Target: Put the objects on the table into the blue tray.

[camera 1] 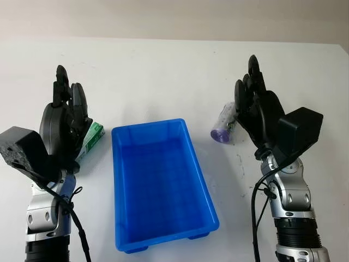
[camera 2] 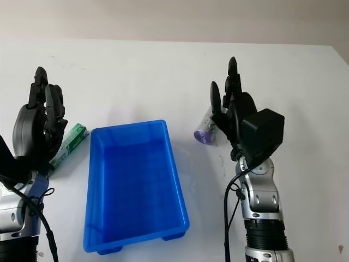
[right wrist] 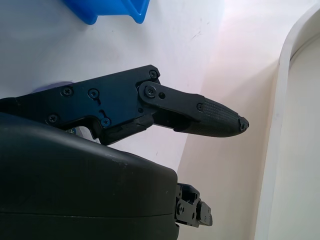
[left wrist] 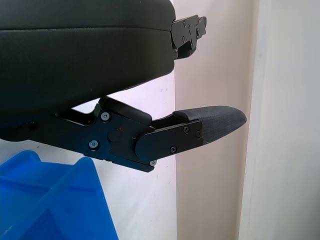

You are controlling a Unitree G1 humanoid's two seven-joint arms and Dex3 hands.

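The blue tray sits in the middle of the white table and has nothing in it. A green and white box lies just left of the tray, partly hidden behind my left hand, which is raised and open above it. A clear bottle with a purple cap lies on its side right of the tray. My right hand is open, raised higher than the bottle, and covers part of it. Tray corners show in the wrist views.
The white table runs back to a pale wall. Bare tabletop lies beyond the tray and on the far right. Small dark specks mark the table surface near the right forearm.
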